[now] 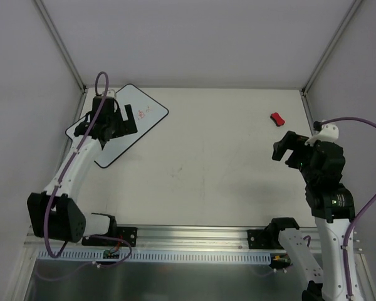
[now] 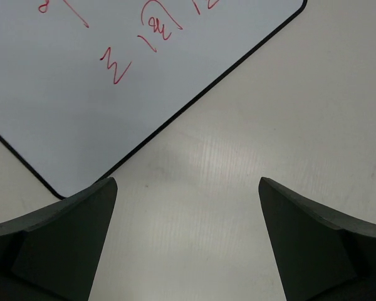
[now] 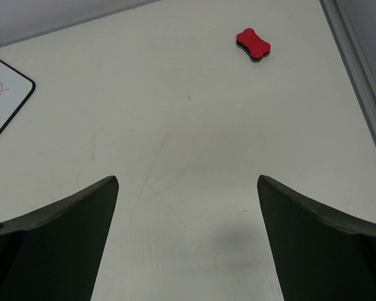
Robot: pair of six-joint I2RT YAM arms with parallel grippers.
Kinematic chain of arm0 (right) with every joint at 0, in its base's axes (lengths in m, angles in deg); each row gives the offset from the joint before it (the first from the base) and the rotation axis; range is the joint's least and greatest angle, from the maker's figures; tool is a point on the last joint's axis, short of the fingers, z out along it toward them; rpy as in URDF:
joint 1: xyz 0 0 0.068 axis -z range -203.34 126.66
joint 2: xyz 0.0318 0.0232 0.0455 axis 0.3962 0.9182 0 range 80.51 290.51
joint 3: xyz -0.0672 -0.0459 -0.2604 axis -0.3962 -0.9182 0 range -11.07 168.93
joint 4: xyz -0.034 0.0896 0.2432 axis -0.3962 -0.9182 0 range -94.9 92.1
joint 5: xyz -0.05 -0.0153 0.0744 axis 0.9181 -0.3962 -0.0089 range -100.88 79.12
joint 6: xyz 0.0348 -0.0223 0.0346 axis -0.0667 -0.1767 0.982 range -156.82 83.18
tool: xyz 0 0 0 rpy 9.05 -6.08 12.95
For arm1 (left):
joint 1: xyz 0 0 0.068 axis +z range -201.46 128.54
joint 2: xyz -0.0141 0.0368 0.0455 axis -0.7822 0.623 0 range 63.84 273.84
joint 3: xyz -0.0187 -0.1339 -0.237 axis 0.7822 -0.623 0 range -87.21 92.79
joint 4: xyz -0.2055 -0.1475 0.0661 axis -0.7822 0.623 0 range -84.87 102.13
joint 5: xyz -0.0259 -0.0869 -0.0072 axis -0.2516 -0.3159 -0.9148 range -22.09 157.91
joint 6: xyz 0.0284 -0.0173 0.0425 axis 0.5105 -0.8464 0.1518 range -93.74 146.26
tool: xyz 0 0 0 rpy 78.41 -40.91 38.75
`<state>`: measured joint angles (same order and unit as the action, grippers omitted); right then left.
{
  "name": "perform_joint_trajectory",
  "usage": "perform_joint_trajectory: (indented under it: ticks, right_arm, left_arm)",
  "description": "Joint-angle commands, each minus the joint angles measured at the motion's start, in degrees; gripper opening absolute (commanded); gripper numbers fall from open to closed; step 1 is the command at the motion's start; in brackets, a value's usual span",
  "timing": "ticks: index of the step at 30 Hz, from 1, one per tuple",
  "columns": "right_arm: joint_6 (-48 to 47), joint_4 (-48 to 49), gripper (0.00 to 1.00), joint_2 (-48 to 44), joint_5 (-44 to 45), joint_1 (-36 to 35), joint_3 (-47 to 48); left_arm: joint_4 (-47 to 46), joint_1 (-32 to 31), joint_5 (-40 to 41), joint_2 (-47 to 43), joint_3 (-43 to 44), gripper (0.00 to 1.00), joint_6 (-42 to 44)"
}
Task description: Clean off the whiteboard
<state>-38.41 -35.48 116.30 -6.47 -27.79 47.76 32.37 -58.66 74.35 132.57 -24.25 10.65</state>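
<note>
The whiteboard (image 1: 147,111) lies flat at the far left of the table, turned at an angle, with small red marks (image 1: 144,112) near its right corner. In the left wrist view the whiteboard (image 2: 69,106) fills the upper left and shows red scribbles (image 2: 116,68). My left gripper (image 1: 126,125) hovers over the board's near edge, open and empty; its midpoint (image 2: 187,183) is above bare table just off that edge. My right gripper (image 1: 286,149) is open and empty at the right, short of a small red eraser (image 1: 276,118). The eraser (image 3: 253,45) lies ahead and to the right in the right wrist view.
White walls enclose the table on the left, back and right, with metal posts in the corners. A metal rail (image 3: 357,69) runs along the right table edge near the eraser. The whiteboard's corner (image 3: 3,103) shows at the left of the right wrist view.
</note>
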Motion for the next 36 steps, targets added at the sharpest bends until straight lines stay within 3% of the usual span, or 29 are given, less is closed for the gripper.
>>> perform_joint_trajectory:
  ticks: [1,6,13,22,29,36]
  right_arm:
    - [0.88,1.11,0.99,-1.51,2.01,-0.39,-1.17]
    - [3.06,0.67,0.99,-1.69,0.18,-0.39,-4.51]
    - [6.24,0.67,0.99,-1.60,-3.79,-0.39,-6.97]
    - [8.61,0.67,0.99,-1.34,-8.71,-0.39,-9.34]
    - [7.65,0.58,0.99,-2.30,-11.00,-0.39,-10.49]
    - [7.03,-0.47,0.99,-3.80,-12.49,-0.39,-11.89]
  left_arm:
    - [-0.35,-0.53,-3.71,11.02,7.78,0.99,-2.66]
    - [-0.70,-0.53,-6.25,26.78,18.22,0.97,-3.63]
    - [-0.79,-1.41,-7.32,42.69,25.63,0.81,-6.00]
    - [-1.05,-4.48,-4.15,49.12,25.55,0.70,-6.36]
    - [-1.32,-5.54,-3.19,52.21,25.29,0.69,-7.15]
    - [-1.40,-7.39,-0.12,45.27,24.23,0.70,-3.56]
